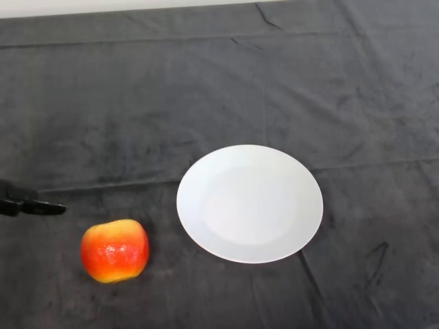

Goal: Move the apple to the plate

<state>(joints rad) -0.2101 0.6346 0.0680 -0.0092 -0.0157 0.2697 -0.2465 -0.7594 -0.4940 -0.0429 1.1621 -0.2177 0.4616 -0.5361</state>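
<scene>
A red and yellow apple [114, 250] sits on the dark cloth at the lower left. A white round plate [250, 203] lies empty to its right, near the middle of the table, a short gap between them. Only the black fingers of my left hand [31, 205] show at the left edge, stretched out straight toward the right. They are above and to the left of the apple and do not touch it. The hand holds nothing.
The dark cloth [219, 89] covers the whole table, with folds and creases. A pale strip of the table's far edge [103, 7] shows along the top.
</scene>
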